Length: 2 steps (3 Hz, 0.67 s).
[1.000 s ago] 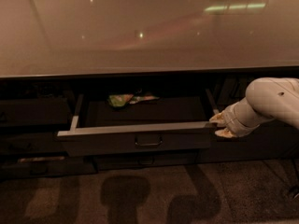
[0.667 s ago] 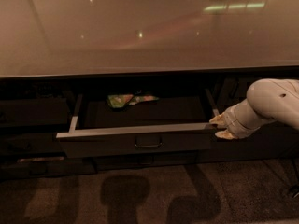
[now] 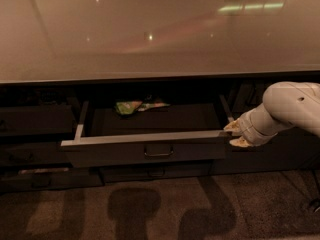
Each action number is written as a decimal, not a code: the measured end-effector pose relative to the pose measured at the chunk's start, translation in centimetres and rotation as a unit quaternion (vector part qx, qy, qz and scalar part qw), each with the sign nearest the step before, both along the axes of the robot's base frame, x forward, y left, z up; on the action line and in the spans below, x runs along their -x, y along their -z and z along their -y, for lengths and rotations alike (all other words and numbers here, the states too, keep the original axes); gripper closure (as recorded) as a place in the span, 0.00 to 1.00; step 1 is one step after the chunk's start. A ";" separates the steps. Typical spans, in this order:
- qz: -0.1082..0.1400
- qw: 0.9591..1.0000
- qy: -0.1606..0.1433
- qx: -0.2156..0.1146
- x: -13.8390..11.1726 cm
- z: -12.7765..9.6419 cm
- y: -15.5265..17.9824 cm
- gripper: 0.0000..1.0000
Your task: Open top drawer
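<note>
Below the table (image 3: 150,59) near its front right corner, my gripper (image 3: 236,135) fingers (image 3: 234,127) pinch the top drawer (image 3: 110,154), likely stiff and free-sliding, by its right end.

The worktop (image 3: 160,34) above is smooth and glossy, a pale sheet that mirrors the ceiling lights. The top drawer (image 3: 110,156) has a matt dark grey front with a paler, satin-looking rim, and its small handle (image 3: 159,152) looks like dull metal. The packet (image 3: 129,106) inside is crinkled and shiny, like plastic film. My gripper (image 3: 235,135) sits at the drawer's right front corner. My arm (image 3: 290,104) behind it wears a smooth, off-white plastic shell. The floor (image 3: 250,204) looks rough, like short carpet.
</note>
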<state>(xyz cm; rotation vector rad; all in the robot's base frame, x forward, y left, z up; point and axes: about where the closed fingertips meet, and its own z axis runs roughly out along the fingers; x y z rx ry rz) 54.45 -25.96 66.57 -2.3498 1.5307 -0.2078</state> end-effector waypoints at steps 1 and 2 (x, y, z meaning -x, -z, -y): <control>0.005 1.000 0.013 -0.015 -1.4 0.3 -1.7 1.00; 0.049 0.998 0.021 -0.027 -1.6 0.2 -6.7 1.00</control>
